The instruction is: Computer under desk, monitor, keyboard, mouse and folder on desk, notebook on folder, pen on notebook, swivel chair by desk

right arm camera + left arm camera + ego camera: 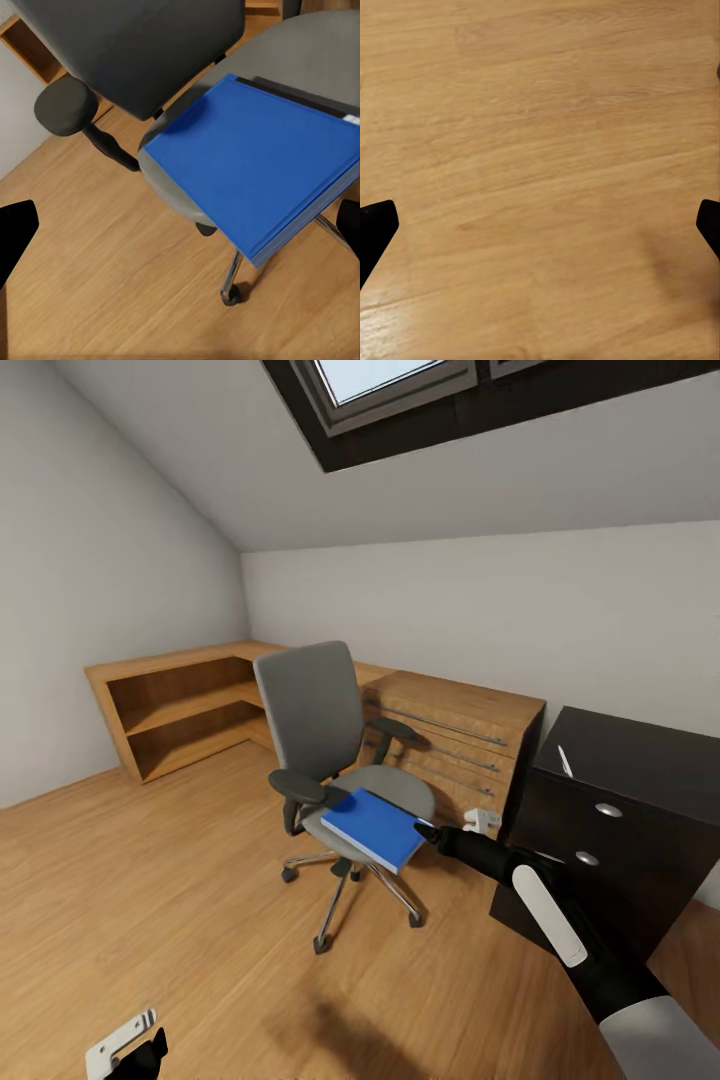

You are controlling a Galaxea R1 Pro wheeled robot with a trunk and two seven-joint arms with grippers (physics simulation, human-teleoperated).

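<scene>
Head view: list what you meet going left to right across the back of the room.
Light-wood shelf unit → swivel chair with the folder on its seat → light-wood drawer cabinet → dark drawer cabinet with the pen on top.

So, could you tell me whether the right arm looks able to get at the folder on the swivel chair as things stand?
Probably yes. The right gripper, jaws open, sits at the near edge of the folder, which overhangs the swivel chair seat, with nothing between them.

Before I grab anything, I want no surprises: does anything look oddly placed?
Yes: the folder lies skewed on the swivel chair seat, one corner overhanging the front edge toward the right gripper.
</scene>
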